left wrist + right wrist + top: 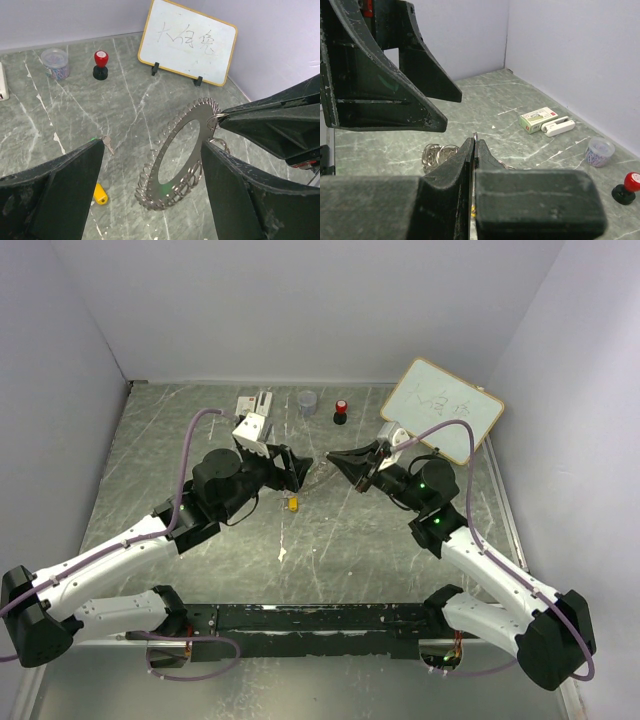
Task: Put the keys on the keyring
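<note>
My right fingers (pixel 230 117) are pinched fully shut on one small wire loop at the rim of the keyring (pixel 160 192), holding it tilted over the worktop (pixel 125 110). My left fingers (pixel 298 470) stand wide apart on either side of the ring and grip nothing. That single thin loop looks like the weak point: it could swivel or slide between my flat black pads, and a nudge from the left fingers as they close could twist the ring out or drop it. Its lower edge hangs well clear of the stone. The ring is a flat, bright metal band with a large oval opening, fringed all round with springy wire coils that would snag easily. Neither key is on it. The yellow key (pixel 101 194) lies on the worktop just beside my left finger, and the green key (pixel 106 144) shows only its metal shank and a sliver of its head at that finger's tip. Both are tiny and lie flat on grey, white-veined stone that looks hard and smooth, so I judge they may skid away from broad pads instead of lifting. Further out stand a red-capped knob (pixel 100 65), a clear cup of clips (pixel 54 63) and a wood-framed whiteboard (pixel 187 42). A white stapler (pixel 557 126) and a small box (pixel 536 119) lie by the wall.
</note>
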`<action>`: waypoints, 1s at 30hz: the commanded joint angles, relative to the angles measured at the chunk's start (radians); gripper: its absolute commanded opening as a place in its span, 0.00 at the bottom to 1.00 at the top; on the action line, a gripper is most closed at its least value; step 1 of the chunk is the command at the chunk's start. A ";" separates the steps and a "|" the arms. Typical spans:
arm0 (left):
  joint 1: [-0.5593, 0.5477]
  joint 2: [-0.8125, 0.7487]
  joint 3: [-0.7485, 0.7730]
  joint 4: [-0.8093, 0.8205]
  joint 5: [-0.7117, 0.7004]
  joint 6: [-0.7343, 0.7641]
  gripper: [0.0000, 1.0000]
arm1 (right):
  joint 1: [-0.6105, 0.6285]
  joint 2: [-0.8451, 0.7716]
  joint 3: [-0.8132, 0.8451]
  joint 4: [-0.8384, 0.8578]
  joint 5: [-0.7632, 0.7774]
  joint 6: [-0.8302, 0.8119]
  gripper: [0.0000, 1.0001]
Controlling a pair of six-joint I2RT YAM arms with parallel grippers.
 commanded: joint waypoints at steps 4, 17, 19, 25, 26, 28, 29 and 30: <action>-0.002 0.001 -0.006 0.044 0.014 0.012 0.89 | -0.005 -0.020 0.015 -0.015 0.035 0.002 0.00; -0.001 -0.029 -0.054 0.058 0.110 0.033 0.89 | -0.005 -0.043 0.019 -0.052 0.057 -0.013 0.00; 0.000 -0.028 -0.054 0.047 0.112 0.033 0.89 | -0.005 -0.046 0.017 -0.046 0.058 -0.012 0.00; -0.002 -0.030 -0.061 0.044 0.110 0.026 0.89 | -0.005 -0.052 0.015 -0.047 0.055 -0.017 0.00; -0.001 -0.029 -0.059 0.041 0.112 0.028 0.89 | -0.005 -0.053 0.010 -0.043 0.056 -0.016 0.00; -0.001 -0.026 -0.056 0.036 0.114 0.029 0.89 | -0.005 -0.056 0.002 -0.033 0.055 -0.013 0.00; -0.002 -0.024 -0.054 0.032 0.115 0.030 0.89 | -0.005 -0.057 0.002 -0.034 0.055 -0.010 0.00; -0.001 -0.023 -0.052 0.029 0.117 0.030 0.89 | -0.004 -0.059 0.002 -0.034 0.054 -0.007 0.00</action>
